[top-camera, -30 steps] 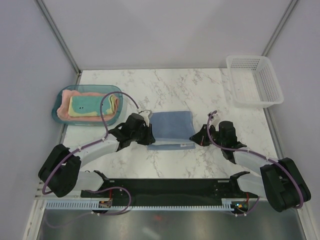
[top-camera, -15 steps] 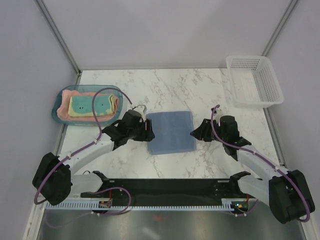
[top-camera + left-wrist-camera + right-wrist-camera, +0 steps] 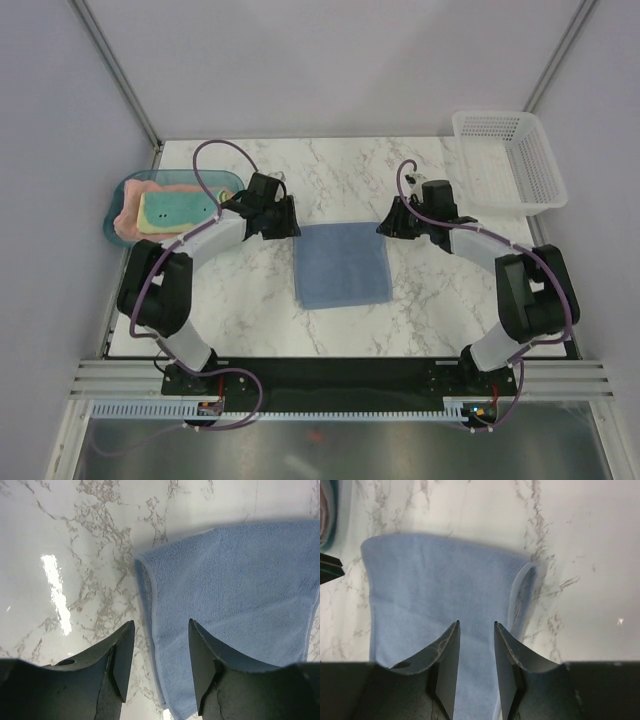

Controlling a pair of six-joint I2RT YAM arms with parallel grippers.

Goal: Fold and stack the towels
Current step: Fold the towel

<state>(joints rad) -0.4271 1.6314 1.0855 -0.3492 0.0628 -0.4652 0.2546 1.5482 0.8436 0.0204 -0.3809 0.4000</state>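
At the middle of the marble counter (image 3: pixel 340 170), between the two arms: light blue towel (image 3: pixel 342 264), folded into a flat, nearly square pad, well apart from the other two. Fine terry loops across the top. Narrow stitched hem down the left side, with doubled layers showing along that edge in the left wrist view. At the far right corner, in the right wrist view, a soft rounded fold standing slightly proud of the marble. Near edge a little skewed, with the left corner reaching closer to the arm bases than the right. At the left edge of the counter, inside a translucent teal tray (image 3: pixel 107 212): salmon-pink towel (image 3: pixel 124 226), folded, and stacked on it a pale yellow towel (image 3: pixel 172 207) with teal patches on its face. At the far right corner: white mesh basket (image 3: pixel 545 170). Parted and empty: left fingers (image 3: pixel 120 665), poised at the blue cloth's far left corner, one over bare marble, the other over the hem; contact with the cloth impossible to tell. Parted by a narrower gap, likewise holding nothing: right fingers (image 3: pixel 447 660), both tips over the cloth just inside its far right corner
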